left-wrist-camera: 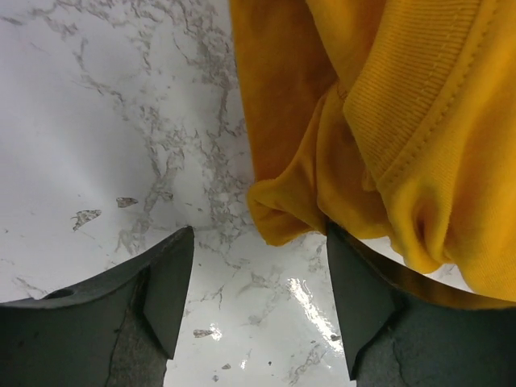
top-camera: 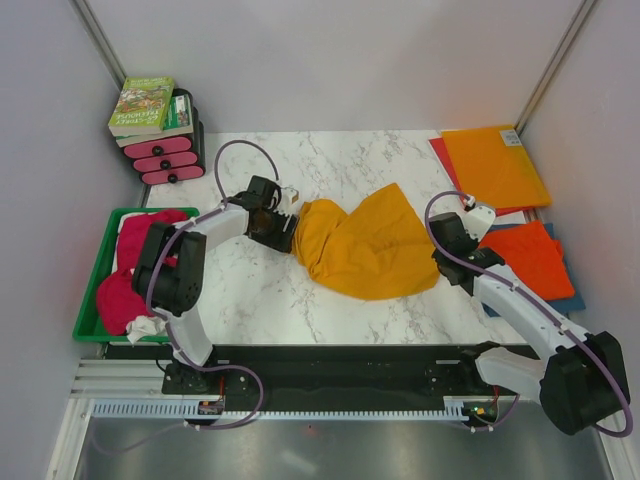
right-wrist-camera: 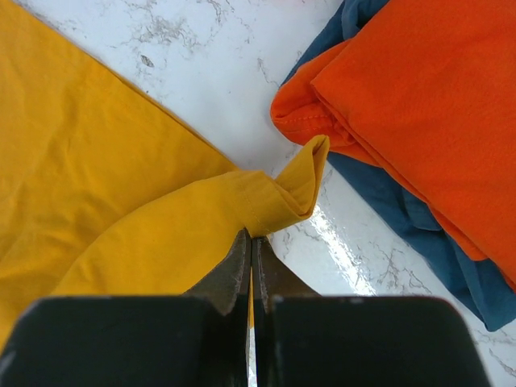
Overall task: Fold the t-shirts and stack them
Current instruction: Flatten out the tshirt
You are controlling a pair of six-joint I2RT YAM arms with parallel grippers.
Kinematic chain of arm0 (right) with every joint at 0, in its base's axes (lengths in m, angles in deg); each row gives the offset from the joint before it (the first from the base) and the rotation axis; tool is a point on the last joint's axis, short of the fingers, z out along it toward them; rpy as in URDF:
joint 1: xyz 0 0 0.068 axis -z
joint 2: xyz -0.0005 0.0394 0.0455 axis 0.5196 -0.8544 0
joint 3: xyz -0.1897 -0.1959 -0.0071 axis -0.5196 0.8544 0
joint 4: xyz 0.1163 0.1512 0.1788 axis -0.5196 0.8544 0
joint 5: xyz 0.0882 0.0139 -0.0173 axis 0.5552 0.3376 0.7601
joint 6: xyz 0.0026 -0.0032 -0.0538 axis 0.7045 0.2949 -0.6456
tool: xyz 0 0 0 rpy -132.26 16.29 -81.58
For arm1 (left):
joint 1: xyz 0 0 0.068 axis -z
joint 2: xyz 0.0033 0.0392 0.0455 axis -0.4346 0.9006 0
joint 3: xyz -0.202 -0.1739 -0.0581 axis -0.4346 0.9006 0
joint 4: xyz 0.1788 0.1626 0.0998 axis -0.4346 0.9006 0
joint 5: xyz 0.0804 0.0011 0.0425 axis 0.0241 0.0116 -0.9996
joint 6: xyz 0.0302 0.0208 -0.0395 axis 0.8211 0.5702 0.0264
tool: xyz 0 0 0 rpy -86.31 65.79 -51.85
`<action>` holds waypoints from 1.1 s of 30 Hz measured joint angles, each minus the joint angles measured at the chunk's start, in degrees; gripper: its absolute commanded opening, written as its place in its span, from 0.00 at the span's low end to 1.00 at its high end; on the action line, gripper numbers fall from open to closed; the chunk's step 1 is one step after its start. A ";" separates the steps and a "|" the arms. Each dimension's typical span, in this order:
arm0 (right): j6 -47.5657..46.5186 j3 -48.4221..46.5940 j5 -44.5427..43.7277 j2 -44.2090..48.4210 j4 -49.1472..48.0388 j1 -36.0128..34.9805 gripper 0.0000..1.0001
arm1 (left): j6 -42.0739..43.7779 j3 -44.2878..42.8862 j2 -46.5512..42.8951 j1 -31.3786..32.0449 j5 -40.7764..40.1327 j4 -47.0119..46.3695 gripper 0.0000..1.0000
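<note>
A golden-orange t-shirt (top-camera: 365, 245) is seen spread in loose folds across the middle of the marble table (top-camera: 250, 290) in the top view, stretched between the two arms. At its left edge the left gripper (top-camera: 290, 225) is lowered to the cloth. In the left wrist view the fingers (left-wrist-camera: 169, 282) are held wide apart over bare marble, with a bunched hem and the ribbed collar of the golden-orange t-shirt (left-wrist-camera: 387, 121) hanging at the upper right. The right-hand finger appears to be touched by the cloth, though contact cannot be confirmed, and nothing is clamped. At the shirt's right edge the right gripper (top-camera: 442, 262) is pressed closed, and in the right wrist view a pinched corner fold of the golden-orange t-shirt (right-wrist-camera: 105, 185) is held between its fingers (right-wrist-camera: 234, 274). Just beside that fold, at the upper right of the frame, a folded red-orange t-shirt (right-wrist-camera: 419, 105) is laid on top of a blue t-shirt (right-wrist-camera: 451, 258). Magenta-pink t-shirts (top-camera: 135, 260) are heaped in a green tray (top-camera: 100, 260) at the left of the top view. A flat orange sheet (top-camera: 495, 165) is placed at the upper right, and books (top-camera: 150, 105) are stacked on a pink drawer unit (top-camera: 165, 155) at the upper left.
</note>
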 measured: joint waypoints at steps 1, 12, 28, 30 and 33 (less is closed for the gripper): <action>-0.04 0.00 0.00 -0.26 0.00 0.00 0.00 | -0.02 0.00 0.48 0.02 0.04 0.00 0.65; -0.04 0.00 0.02 -1.97 -0.02 0.00 0.00 | -0.81 -2.10 3.17 0.09 -0.44 -1.25 0.02; -10.01 -26.99 -4.42 0.15 4.24 0.00 0.00 | -0.39 -15.74 -17.03 -6.49 -3.10 10.51 0.02; -11.26 -32.96 -4.85 1.84 4.15 0.00 0.00 | -0.39 -22.86 -21.31 -9.11 -3.21 11.37 0.02; -12.87 -37.62 -5.73 5.38 4.50 0.00 0.00 | -0.42 -29.90 -27.74 -14.10 -2.16 12.70 0.02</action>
